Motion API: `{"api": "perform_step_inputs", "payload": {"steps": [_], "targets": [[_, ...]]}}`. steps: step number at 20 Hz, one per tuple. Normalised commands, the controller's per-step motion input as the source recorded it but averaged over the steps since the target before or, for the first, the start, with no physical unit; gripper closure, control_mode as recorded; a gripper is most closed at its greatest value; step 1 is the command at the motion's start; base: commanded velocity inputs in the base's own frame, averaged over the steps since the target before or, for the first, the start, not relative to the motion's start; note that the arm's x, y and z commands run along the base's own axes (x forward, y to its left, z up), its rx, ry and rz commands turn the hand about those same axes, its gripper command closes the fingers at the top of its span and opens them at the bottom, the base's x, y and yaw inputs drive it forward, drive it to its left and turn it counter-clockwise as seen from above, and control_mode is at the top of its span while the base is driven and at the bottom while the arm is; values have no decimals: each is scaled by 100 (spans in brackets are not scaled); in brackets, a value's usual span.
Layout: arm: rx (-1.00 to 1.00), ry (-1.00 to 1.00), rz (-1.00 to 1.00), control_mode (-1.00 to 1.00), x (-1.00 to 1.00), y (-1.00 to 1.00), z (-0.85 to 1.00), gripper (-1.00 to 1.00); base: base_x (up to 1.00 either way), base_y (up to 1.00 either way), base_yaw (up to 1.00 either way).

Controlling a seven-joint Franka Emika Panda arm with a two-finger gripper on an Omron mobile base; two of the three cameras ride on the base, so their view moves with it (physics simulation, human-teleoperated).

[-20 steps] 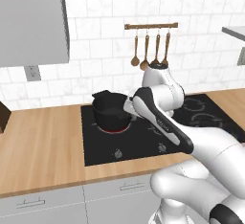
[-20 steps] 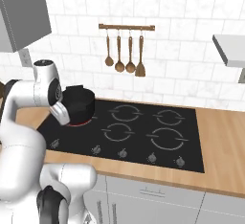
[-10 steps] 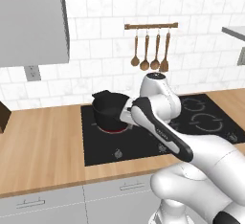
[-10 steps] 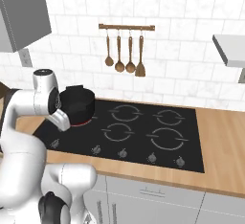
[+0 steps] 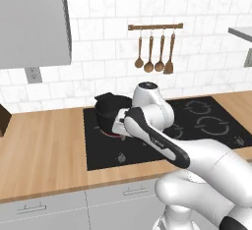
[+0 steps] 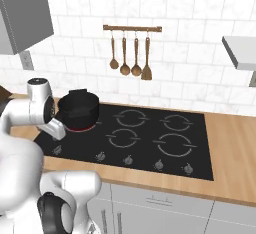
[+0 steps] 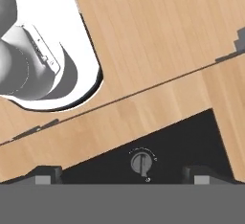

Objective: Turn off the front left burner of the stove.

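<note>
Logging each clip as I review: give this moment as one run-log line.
phase: approach | fingers: open, still above control knob, no contact | front left burner: glowing red under black pot | stove: still on

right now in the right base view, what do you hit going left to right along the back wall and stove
wall outlet → black pot on the red-glowing front left burner → hanging wooden utensils → grey shelf

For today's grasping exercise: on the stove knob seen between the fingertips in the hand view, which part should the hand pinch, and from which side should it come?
Pinch the raised bar across the knob, one fingertip on each long flat side. Come straight down from above: the knob lies flat in the black glass stove, near its edge by the wooden counter. The round dial offers little to grip; the bar's flat sides probably turn best. The hand is still above it, fingers apart.
</note>
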Motion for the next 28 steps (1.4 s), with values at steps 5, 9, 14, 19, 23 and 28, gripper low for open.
{"api": "perform_step_inputs", "payload": {"steps": [5, 9, 14, 19, 23, 28], "targets": [[0, 0, 5, -100, 1, 23, -25, -100, 0, 0, 0], [0, 1, 3, -100, 3, 11, -20, -100, 0, 0, 0], [-3, 0, 0, -100, 0, 0, -8, -100, 0, 0, 0], [-4, 0, 0, -100, 9, 0, -18, -100, 0, 0, 0], [-3, 0, 0, -100, 14, -3, -20, -100, 0, 0, 0], [-1, 0, 0, -100, 15, -1, -23, -100, 0, 0, 0]]}}
